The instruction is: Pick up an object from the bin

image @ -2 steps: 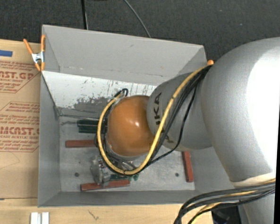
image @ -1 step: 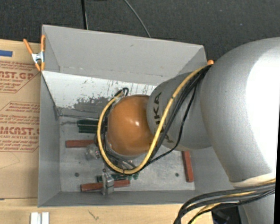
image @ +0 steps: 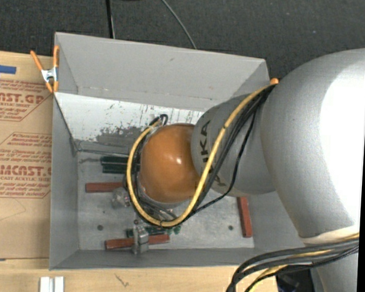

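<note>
Nearest the lens, frame right, my grey arm (image: pixel 318 138) is leaning over the bin (image: pixel 63 184). My claw (image: pixel 141 237) is hovering at the reddish-brown bar (image: pixel 118 244), lower centre; spread or pinching, I cannot tell. Nothing is looking lifted yet.

bin (image: pixel 64 166): red bar l (image: pixel 104 187), red bar r (image: pixel 245 216), red bar front (image: pixel 116 245), dk green piece (image: pixel 115 163).

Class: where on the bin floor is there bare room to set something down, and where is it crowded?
Bare floor lies between the pincer and the red stick at right. Crowded: the left middle, where a dark green stick, a brown stick and a grey bit lie close together.
</note>
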Robot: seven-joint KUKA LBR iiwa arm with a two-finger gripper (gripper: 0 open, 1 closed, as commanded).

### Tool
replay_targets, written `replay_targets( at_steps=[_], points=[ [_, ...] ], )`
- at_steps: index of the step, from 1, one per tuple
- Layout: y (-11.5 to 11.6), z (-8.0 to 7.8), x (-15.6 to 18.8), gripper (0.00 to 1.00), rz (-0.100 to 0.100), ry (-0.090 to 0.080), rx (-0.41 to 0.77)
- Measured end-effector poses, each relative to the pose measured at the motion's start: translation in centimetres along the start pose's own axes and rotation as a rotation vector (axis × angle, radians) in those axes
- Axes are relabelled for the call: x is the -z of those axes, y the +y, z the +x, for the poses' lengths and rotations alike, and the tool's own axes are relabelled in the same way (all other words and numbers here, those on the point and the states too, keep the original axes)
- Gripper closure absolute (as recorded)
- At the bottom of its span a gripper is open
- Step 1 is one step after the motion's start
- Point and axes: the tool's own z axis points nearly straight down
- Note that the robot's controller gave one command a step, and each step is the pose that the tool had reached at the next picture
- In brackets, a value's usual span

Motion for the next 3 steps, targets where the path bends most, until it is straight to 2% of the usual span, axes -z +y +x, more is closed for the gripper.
replay_targets(
  at_steps=[1, 2, 3],
  points=[
    [-0.4, 0.9, -1.2, 1.0, 0.001, 0.006, 0.268],
    [-0.4, 0.8, -1.2, 1.0, 0.001, 0.006, 0.267],
    [0.0, -0.1, 4.8, 1.0, -0.001, 0.011, 0.297]
  ],
)
